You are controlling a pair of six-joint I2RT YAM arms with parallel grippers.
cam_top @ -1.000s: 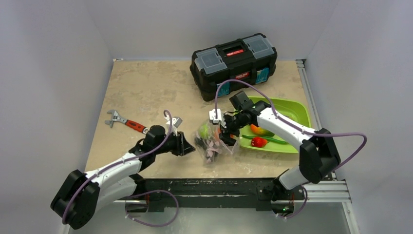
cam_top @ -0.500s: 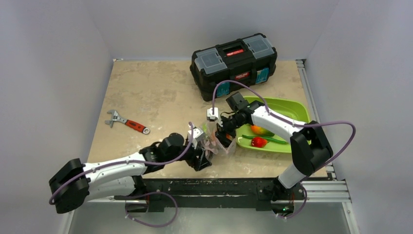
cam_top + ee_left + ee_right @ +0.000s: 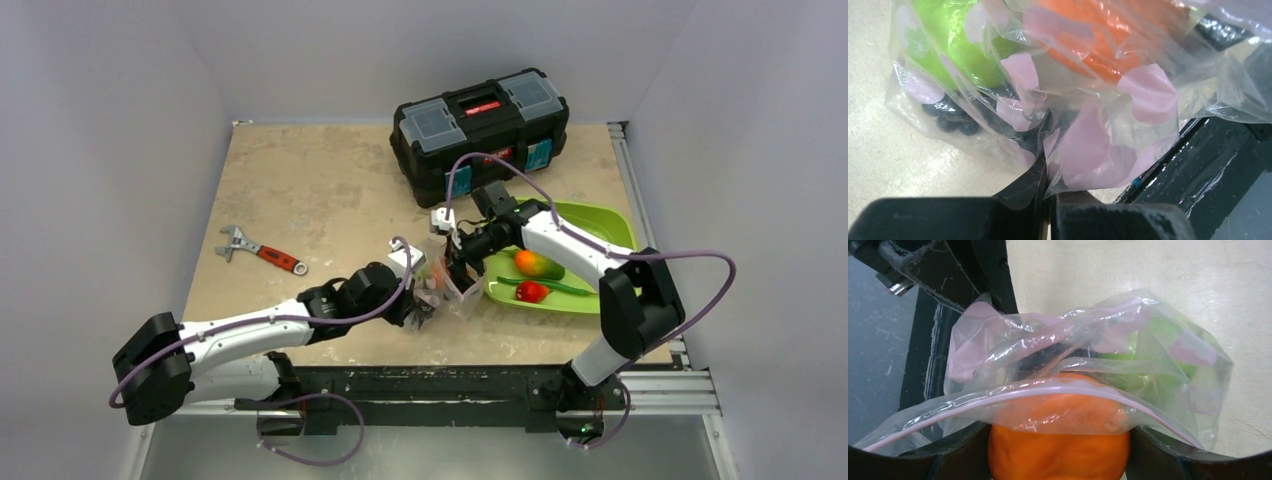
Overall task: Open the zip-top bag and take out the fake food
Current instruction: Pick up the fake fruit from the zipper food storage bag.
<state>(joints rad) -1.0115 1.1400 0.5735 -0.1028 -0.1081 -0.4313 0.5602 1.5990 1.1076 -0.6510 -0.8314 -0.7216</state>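
Right wrist: right pincer (image 3: 1060,447) grips the orange (image 3: 1058,462) at the mouth of the zip-top bag (image 3: 1158,355); ahead, left pincer (image 3: 1046,200) pinches its far end.

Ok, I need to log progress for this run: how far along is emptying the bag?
Done: the bag looks open, and a mango, red pepper and green beans lie in the green tray. In hand: the right gripper grips the orange at the bag's mouth while the left gripper pinches its plastic. Left: the green apple and grapes inside.
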